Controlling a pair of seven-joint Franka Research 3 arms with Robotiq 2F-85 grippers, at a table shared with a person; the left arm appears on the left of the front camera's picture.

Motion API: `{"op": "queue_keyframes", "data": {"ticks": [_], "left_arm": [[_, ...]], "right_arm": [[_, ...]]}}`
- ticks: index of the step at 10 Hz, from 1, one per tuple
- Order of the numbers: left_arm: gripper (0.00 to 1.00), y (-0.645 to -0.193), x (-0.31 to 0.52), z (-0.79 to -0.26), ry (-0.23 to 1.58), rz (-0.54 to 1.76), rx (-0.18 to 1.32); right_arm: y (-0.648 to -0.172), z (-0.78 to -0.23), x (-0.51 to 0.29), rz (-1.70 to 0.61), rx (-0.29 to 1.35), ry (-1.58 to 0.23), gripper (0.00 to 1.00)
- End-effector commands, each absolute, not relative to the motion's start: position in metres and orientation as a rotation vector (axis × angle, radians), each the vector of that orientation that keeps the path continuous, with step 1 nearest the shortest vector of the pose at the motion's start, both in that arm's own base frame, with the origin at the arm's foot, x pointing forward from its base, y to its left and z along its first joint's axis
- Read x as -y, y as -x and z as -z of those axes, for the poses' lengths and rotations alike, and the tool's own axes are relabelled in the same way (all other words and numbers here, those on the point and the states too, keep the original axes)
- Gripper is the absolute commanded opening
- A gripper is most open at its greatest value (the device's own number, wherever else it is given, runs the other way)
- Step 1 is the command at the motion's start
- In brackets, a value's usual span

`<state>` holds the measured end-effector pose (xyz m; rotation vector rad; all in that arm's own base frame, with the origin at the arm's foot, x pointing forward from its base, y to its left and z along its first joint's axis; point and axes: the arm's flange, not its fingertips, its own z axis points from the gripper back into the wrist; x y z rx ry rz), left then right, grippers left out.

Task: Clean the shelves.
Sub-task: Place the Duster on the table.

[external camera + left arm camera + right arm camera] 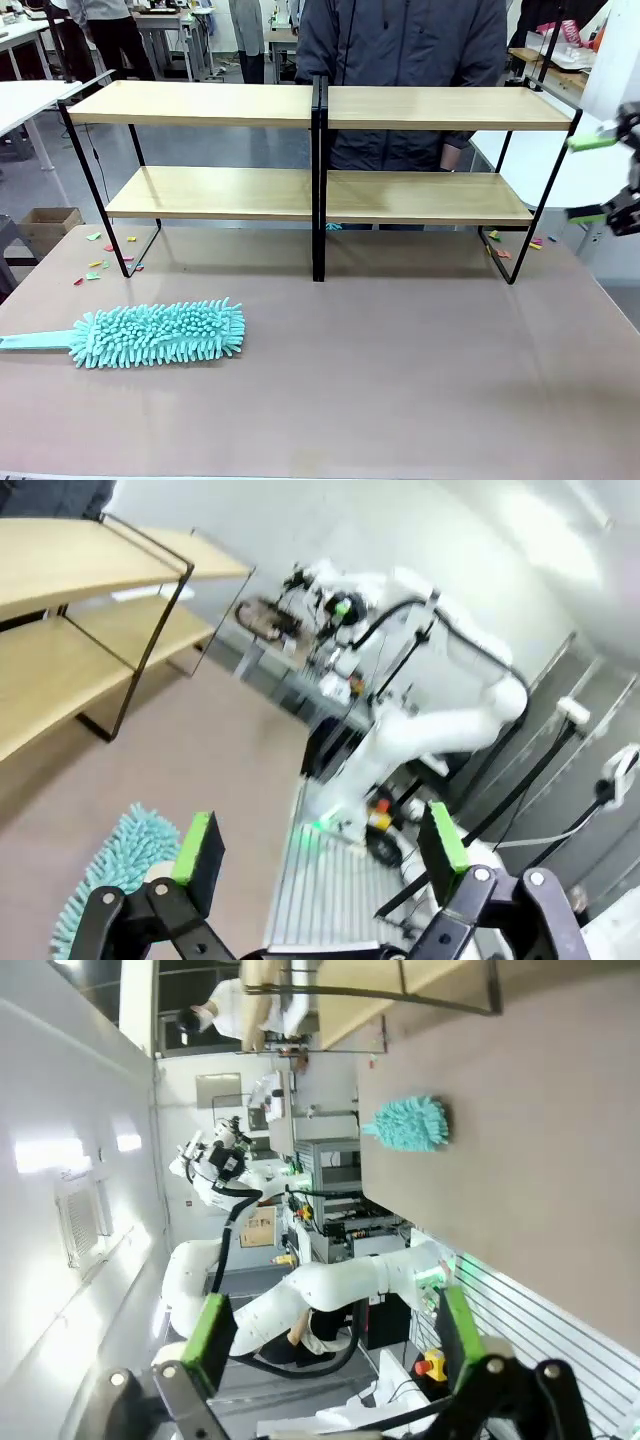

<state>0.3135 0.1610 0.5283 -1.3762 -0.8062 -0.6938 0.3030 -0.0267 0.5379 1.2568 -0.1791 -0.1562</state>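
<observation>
Teal duster [160, 334] lies flat on the table's [400, 380] near-left area, in front of the shelves [318, 190], long axis running left-right, handle tip pointing left toward the table edge. Left gripper [318, 852] hangs off to the side of it w/ jaws wide, holding nothing; duster sits just below-left of its fingers. Right gripper [606, 176] also open & empty, well apart at the shelves' right end. Left arm is nearer.

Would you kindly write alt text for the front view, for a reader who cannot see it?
A two-tier wooden rack of shelves on a black frame stands across a brown table, with a person standing behind it. A teal fluffy duster lies on the table at front left, and the right gripper hangs open at the right edge.
</observation>
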Motion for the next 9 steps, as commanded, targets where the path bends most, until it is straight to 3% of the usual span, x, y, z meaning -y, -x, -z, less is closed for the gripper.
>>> {"op": "queue_keyframes", "data": {"ticks": [1,2,3,9], "left_arm": [[1.0,-0.317,-0.154,-0.536,1.481,0.573,0.821],[1.0,-0.318,-0.146,-0.537,1.505,0.533,0.77],[1.0,-0.315,-0.164,-0.528,1.431,0.638,0.811],[1.0,-0.315,-0.164,-0.528,1.431,0.638,0.811]], "right_arm": [[-0.293,-0.557,0.033,0.164,0.236,-1.293,1.0],[-0.291,-0.559,0.03,0.168,0.27,-1.224,1.0],[-0.296,-0.55,0.034,0.153,0.215,-1.263,1.0],[-0.296,-0.55,0.034,0.153,0.215,-1.263,1.0]]}}
